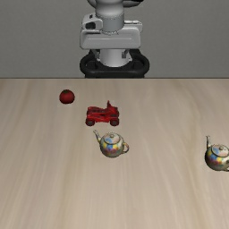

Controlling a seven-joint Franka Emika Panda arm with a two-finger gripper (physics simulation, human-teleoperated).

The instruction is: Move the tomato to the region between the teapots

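A small dark red tomato [66, 97] rests on the wooden table toward the exterior view's left, near the far side. A patterned teapot [112, 144] stands near the middle of the table. A second patterned teapot [216, 156] stands at the exterior view's right edge. The stretch of table between the two teapots is bare wood. The robot's white and black base [111, 40] stands at the far side, its arm rising out of the top of the view.
A red toy car [102, 114] sits just behind the middle teapot, between it and the tomato. The wooden table [54, 179] runs across the whole lower part of the view, with a grey wall behind it.
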